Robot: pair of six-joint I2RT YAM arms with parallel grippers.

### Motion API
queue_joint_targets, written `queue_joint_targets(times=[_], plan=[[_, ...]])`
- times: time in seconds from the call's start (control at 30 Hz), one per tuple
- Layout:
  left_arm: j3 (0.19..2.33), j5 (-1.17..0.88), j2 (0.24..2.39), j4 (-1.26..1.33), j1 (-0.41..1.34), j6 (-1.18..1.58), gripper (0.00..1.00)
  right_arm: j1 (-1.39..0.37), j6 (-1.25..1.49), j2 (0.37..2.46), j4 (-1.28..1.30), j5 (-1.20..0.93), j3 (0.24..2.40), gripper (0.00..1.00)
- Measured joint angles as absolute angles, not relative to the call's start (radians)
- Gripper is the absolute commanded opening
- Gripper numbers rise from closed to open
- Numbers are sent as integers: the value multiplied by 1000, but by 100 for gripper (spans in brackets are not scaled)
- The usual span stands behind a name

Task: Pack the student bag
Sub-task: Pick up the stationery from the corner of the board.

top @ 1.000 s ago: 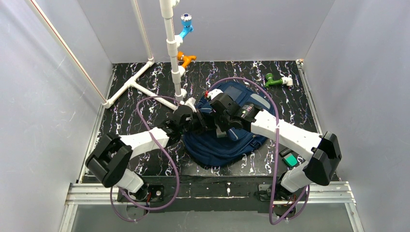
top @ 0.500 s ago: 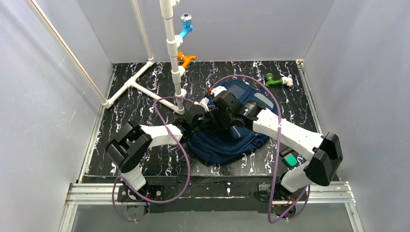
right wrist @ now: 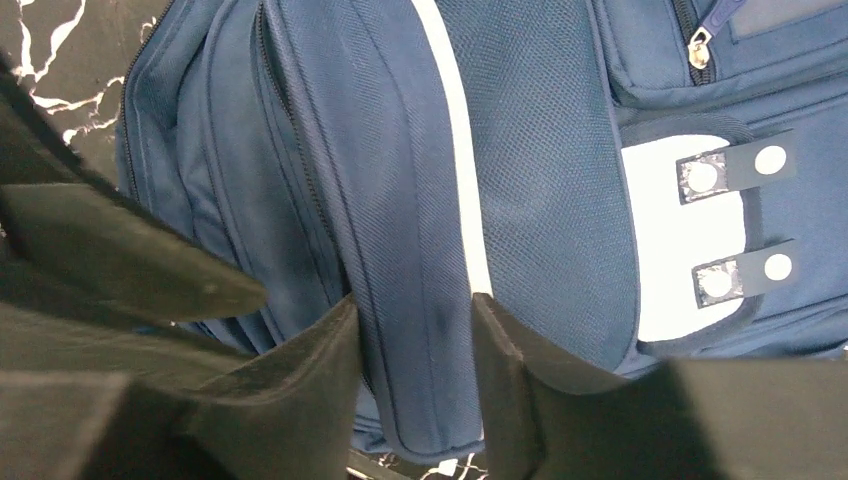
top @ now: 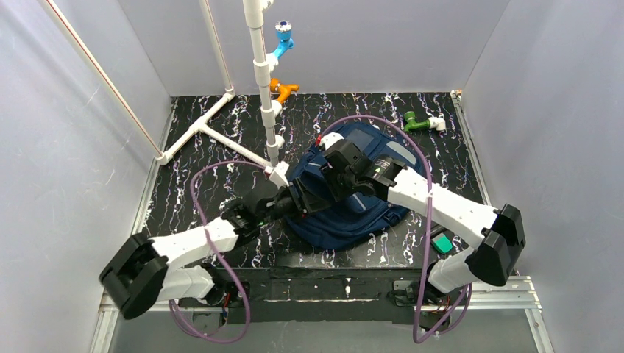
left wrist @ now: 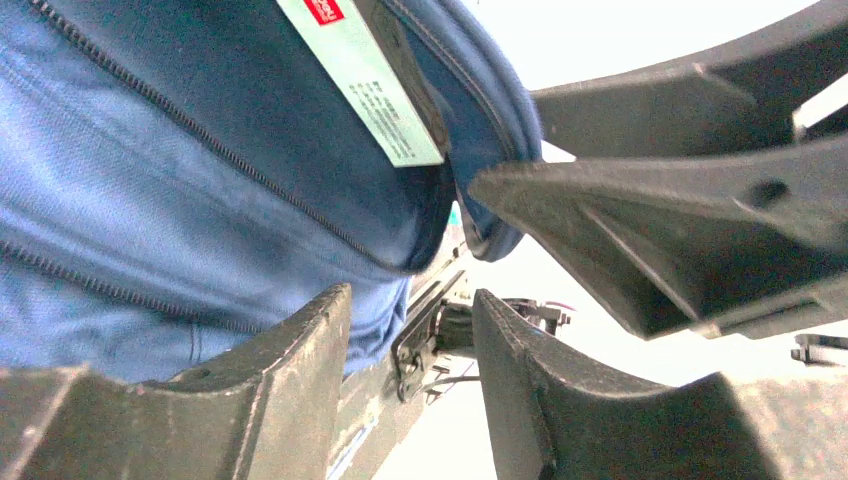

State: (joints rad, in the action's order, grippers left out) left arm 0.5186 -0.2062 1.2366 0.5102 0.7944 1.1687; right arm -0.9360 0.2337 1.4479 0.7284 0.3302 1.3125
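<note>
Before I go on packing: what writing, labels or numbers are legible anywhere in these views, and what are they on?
No text is legible in any view.
Pale green box against the student bag, left wrist view: lines of small print, too blurred to read.
Red label at that box's upper end: white marks, cut off by the frame and too small to read.
White patch on the bag: no writing, only two tabs with round snaps.

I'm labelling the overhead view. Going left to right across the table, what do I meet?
White pipe frame → student bag → small teal block.
</note>
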Motion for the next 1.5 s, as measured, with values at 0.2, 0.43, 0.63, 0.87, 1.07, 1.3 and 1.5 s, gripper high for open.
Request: queue_joint_targets(times=[0.2,0.43,0.63,0.87,1.07,1.3,1.5], plan=[[487,-181,969,272,794,1052,55,-936,253,1376,786,368,1313,90],[564,-160,714,-95,794,908,80,-774,338,1188,850,484,1279,98],[700,-186,639,-271,793,838,83,-246,459,1074,795,446,1000,98],[727,-195,590,-343,792,835,84,137,567,1214,770,386,867,98],[727,-195,562,-370,791,836,84,194,606,1331,685,371,815,97],[737,-191,600,-381,791,822,85,204,636,1373,625,355,732,83],[738,-183,612,-378,791,822,85,205,665,1369,588,348,711,64]])
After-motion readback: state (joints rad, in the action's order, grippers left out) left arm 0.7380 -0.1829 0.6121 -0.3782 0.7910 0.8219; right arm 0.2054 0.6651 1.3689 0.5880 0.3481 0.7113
